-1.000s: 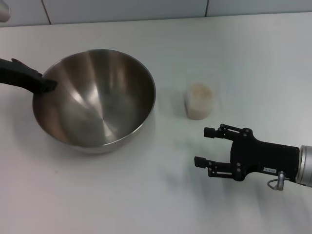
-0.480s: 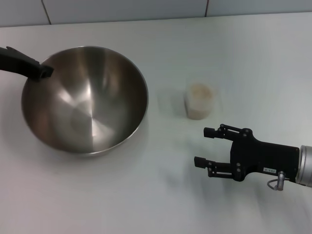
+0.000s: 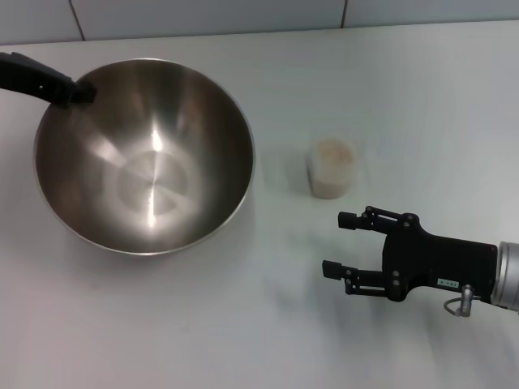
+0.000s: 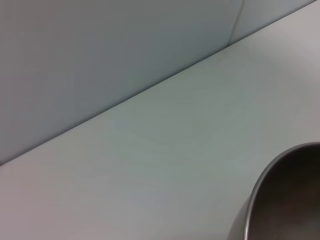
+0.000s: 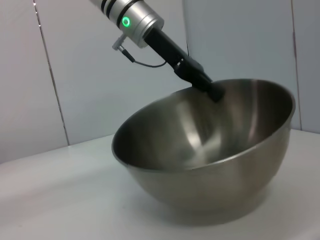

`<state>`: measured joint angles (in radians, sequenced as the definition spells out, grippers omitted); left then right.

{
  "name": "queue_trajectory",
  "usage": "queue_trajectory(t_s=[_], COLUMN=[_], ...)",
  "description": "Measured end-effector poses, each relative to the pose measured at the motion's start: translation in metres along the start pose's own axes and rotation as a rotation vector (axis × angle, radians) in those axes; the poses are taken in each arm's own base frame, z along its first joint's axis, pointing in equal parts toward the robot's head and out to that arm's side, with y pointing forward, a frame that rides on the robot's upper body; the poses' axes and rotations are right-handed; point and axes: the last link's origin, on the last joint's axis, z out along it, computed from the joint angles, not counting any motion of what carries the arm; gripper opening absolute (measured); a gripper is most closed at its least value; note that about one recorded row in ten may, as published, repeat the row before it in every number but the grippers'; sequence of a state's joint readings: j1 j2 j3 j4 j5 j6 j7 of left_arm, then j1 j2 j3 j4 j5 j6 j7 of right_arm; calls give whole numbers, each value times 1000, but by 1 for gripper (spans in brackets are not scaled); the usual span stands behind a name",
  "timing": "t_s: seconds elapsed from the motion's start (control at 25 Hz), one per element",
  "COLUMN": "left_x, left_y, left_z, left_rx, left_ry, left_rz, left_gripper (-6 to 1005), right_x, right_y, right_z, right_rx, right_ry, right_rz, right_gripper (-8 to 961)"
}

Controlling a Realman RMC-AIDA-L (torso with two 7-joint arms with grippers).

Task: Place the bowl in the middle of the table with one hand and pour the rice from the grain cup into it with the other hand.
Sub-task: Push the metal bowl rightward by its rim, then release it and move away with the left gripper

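From the head view, the large round stainless-steel mixing bowl (image 3: 144, 154) sits at about nine o'clock on the plain white table (image 3: 243, 340), tipped so its shiny interior faces the camera. The black left gripper (image 3: 81, 91) grips the rim at about eleven o'clock of the bowl, fingers closed on the metal; holding by the rim probably lets one hand carry the bowl toward the middle. The left arm is cut off by the frame edge. At about two o'clock from the table's centre stands the small clear plastic grain cup (image 3: 331, 168), upright, holding the off-white rice (image 3: 331, 152), well apart from the bowl. The black right gripper (image 3: 347, 243) hangs at about four o'clock, just short of the cup, its two fingers spread wide and empty, likely lined up to take the cup.

The left wrist view shows only bare table, a pale wall and a curved slice of the bowl's rim (image 4: 280, 200); the gripper's own fingers are out of sight.

The right wrist view shows the bowl (image 5: 210, 150) side-on, tilted with one edge raised, and the left gripper (image 5: 212, 92) pinching the rim at twelve o'clock. Whether the base touches the table is hard to tell. The cup is not visible here.
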<state>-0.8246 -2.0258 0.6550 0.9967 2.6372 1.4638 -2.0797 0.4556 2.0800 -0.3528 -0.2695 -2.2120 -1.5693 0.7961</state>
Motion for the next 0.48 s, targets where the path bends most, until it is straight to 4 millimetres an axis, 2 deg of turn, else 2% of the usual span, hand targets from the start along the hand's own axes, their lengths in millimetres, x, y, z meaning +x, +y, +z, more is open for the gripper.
queue_trajectory(t_s=[0.32,0.48], left_x=[26,34], left_y=[28,35], left_z=[17,25], left_rx=[-95,-120], left_ry=[11,5], left_rz=[50,62], left_gripper=[40,40], right_x=[0,1], right_y=[0,0], right_z=[0,0], right_rx=[-1,-1], right_ry=[3,4], right_rz=[0,0], right_gripper=[798,798])
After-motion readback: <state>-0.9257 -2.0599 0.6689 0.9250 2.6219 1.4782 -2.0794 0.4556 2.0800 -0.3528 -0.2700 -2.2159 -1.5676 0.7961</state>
